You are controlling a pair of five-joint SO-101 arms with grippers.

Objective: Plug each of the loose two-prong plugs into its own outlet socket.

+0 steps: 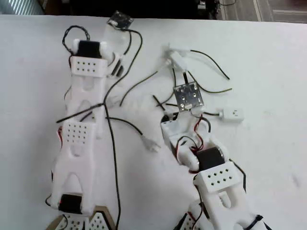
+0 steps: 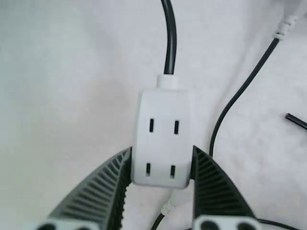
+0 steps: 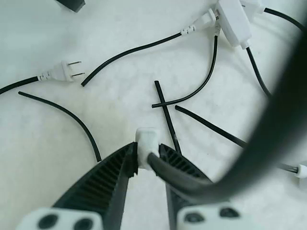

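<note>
My left gripper [image 2: 160,167] is shut on a white outlet block [image 2: 163,139] with two pairs of slots, one ribbed finger [image 2: 112,184] on each side; a black cord leaves the block's far end. In the high view this gripper [image 1: 115,68] sits at the table's far left. My right gripper [image 3: 146,160] is shut on a white plug [image 3: 146,143] with a black cord; its prongs are hidden. That gripper [image 1: 168,118] is near the table's middle. A loose two-prong plug [image 3: 62,72] [image 1: 151,144] lies flat between the arms. A second outlet block [image 3: 232,21] [image 1: 178,58] lies farther back.
A small white socket [image 1: 232,114] lies to the right of the right arm. Several black cords [image 1: 134,86] cross the table between the arms. A white plug [image 3: 201,21] rests against the far outlet block. The small black square [image 1: 120,20] near the back edge is the left arm's wrist camera board.
</note>
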